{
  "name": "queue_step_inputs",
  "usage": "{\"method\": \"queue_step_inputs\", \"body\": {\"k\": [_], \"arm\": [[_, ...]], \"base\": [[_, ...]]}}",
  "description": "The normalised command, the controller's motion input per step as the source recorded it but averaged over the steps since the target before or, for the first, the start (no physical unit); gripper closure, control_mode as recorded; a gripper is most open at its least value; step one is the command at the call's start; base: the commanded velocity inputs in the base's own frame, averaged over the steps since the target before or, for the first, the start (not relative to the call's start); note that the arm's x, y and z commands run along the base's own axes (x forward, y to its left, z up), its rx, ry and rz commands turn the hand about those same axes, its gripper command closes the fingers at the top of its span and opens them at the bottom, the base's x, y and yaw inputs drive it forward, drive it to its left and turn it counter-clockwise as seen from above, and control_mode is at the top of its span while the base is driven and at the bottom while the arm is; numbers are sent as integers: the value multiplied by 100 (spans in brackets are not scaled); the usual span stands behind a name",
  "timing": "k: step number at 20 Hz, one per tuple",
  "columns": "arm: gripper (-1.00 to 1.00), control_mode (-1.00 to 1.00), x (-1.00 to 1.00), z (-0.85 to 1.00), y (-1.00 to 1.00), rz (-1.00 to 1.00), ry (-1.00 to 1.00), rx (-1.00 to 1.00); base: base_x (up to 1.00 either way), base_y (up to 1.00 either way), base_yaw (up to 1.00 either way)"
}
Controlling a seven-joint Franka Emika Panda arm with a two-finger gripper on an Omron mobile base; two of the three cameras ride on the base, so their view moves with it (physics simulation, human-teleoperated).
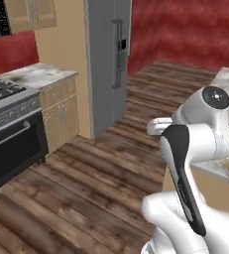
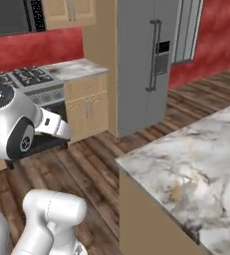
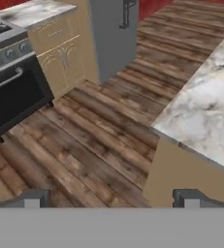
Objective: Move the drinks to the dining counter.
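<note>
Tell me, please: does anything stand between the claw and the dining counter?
Nothing visible does. In the hand view the open claw hangs over wooden floor, holding nothing, and the dining counter lies just ahead to the right with only bare floor before it. No drinks are visible in these pictures.

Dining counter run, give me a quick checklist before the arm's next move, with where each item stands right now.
1. Gripper open: ok, fingers stand wide apart.
2. Nothing held: ok, the gap between the fingers is bare.
3. Dining counter within sight: ok, its marble corner lies just ahead on the right.
4. Drinks located: cannot tell, no bottle or carton is in sight.
5. Wood floor between stove and counter free of obstacles: ok.
</note>
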Motion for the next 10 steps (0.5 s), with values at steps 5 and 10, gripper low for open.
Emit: {"method": "queue_step_inputs", "body": {"k": [5, 10], "arm": [[-100, 100, 0, 0, 0, 0, 0, 0], [-100, 100, 0, 0, 0, 0, 0, 0]], "base": [[1, 5, 78], [0, 6, 76]]}}
